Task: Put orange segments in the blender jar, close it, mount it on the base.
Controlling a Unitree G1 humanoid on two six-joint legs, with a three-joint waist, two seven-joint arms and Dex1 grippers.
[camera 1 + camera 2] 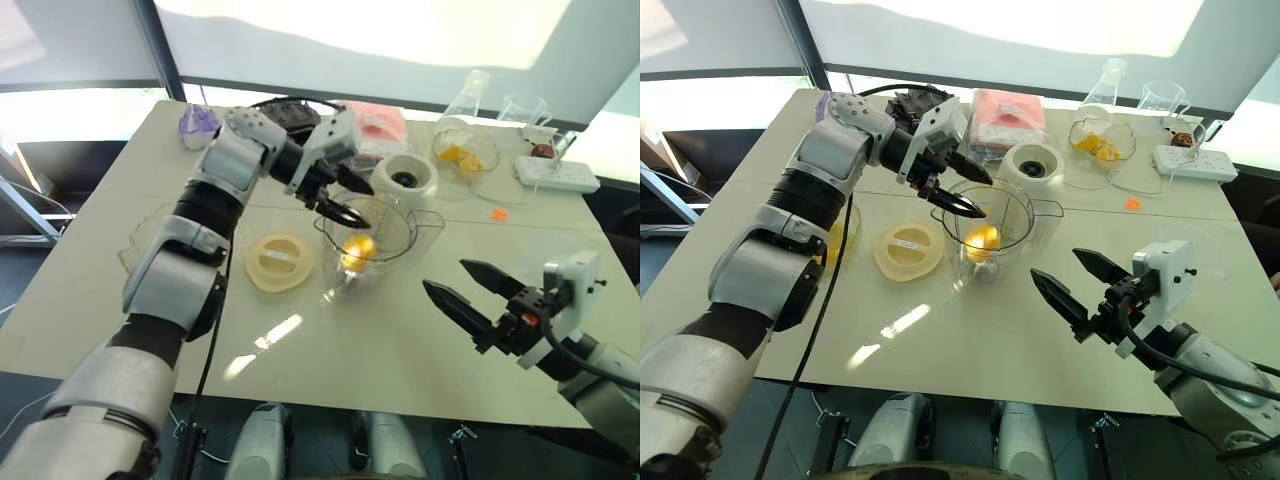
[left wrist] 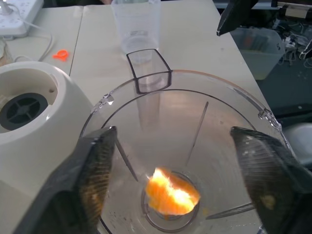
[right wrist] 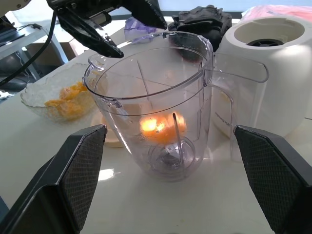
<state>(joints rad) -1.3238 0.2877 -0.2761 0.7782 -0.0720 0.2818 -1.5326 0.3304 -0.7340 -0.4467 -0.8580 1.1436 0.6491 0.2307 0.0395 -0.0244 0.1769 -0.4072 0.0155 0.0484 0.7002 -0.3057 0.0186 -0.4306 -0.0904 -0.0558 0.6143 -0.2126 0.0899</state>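
The clear blender jar (image 1: 372,248) stands upright at the table's middle with an orange segment (image 1: 357,250) at its bottom, seen from above as the orange segment (image 2: 170,192). My left gripper (image 1: 366,205) hovers open over the jar's mouth with nothing between its fingers. The cream lid (image 1: 280,260) lies flat just left of the jar. Behind the jar sits the white blender base (image 1: 405,178). A glass bowl of orange segments (image 3: 61,100) rests further left, partly hidden by my left arm. My right gripper (image 1: 444,275) is open and empty, right of the jar.
At the back right stand a second glass bowl with orange pieces (image 1: 462,155), a flask (image 1: 470,95), a beaker (image 1: 522,108) and a power strip (image 1: 555,175). A pink packet (image 1: 380,122), a black object (image 1: 290,112) and a purple item (image 1: 198,125) lie at the back.
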